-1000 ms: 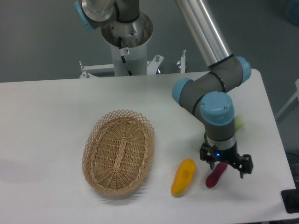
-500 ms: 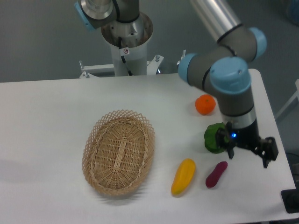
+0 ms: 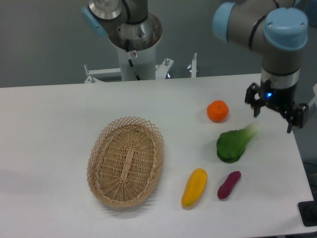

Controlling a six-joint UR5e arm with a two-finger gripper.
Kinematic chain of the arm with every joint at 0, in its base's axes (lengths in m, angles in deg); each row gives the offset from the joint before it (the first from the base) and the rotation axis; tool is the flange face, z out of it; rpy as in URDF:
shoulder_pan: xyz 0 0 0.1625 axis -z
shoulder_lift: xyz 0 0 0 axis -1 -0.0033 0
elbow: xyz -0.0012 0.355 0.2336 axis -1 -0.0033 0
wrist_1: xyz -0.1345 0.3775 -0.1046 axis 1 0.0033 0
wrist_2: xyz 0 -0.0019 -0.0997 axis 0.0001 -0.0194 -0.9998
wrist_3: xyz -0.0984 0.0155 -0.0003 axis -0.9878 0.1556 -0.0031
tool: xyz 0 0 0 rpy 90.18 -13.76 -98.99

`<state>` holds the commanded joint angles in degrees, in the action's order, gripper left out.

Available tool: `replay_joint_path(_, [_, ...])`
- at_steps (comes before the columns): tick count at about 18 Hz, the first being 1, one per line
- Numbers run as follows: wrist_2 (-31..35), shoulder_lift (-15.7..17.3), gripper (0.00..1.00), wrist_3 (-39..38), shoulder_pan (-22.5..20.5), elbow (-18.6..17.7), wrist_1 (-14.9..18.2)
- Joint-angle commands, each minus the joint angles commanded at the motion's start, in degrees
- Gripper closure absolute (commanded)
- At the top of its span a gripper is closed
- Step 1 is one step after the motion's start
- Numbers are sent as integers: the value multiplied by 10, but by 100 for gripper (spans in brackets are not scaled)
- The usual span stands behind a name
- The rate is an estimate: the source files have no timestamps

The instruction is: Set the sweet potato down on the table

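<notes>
No brand name or readable writing shows anywhere; the only mark is a small white sticker with a red symbol on the pale column at the back, too small to read. A small blue light glows on the wrist just above the gripper.

The arm comes in from the top right, its grey links and light-blue joint caps bent so the wrist points down at a slight tilt near the table's right edge. The gripper hangs in the air with its two dark fingers spread apart and nothing between them.

The sweet potato lies on the white table, well below the gripper and a little to its left, towards the front edge, lying free. Just left of it lies a yellow vegetable, close but apart. Between the sweet potato and the gripper sits a green leafy vegetable, its pale stalk pointing up towards the fingers. An orange fruit rests to the gripper's left at about the same height in the picture. Far off to the left stands an oval wicker basket.
</notes>
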<state>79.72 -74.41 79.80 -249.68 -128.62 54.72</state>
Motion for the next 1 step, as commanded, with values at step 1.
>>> replay_joint_path(1, [-2, 0, 0, 0, 0, 0, 0])
